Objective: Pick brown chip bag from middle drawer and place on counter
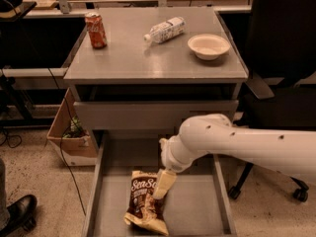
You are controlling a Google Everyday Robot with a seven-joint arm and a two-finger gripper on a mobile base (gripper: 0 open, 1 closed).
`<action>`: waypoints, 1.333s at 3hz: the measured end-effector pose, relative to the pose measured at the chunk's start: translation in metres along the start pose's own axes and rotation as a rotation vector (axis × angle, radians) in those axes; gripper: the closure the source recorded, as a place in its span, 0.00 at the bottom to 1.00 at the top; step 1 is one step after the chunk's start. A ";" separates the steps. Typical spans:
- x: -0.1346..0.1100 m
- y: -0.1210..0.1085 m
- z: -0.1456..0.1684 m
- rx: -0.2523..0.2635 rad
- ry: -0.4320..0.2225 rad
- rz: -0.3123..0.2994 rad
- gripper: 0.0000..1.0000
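The brown chip bag [143, 201] lies flat on the floor of the open middle drawer [197, 206], left of its centre, with "Sea Salt" lettering facing up. My gripper [163, 184] hangs from the white arm that reaches in from the right, and its cream fingers point down at the bag's upper right edge, overlapping it. The grey counter [153, 58] is above the drawers.
On the counter stand a red soda can [96, 30] at back left, a clear plastic bottle [164, 29] lying on its side, and a white bowl [209, 46] at right. A black chair [281, 43] is at right, a cardboard box [71, 135] at left, a shoe [17, 211] at lower left.
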State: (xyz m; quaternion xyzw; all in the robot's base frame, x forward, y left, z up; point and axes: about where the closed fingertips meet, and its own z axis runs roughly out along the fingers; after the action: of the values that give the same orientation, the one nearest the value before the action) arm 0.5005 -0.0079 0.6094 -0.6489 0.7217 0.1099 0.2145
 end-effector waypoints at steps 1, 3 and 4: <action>-0.007 0.002 0.041 -0.007 -0.052 -0.003 0.00; -0.007 0.007 0.097 -0.005 -0.077 -0.053 0.00; -0.004 0.003 0.110 -0.012 -0.081 -0.118 0.00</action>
State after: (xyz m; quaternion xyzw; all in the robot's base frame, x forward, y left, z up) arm 0.5161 0.0442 0.5135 -0.6867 0.6721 0.1276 0.2456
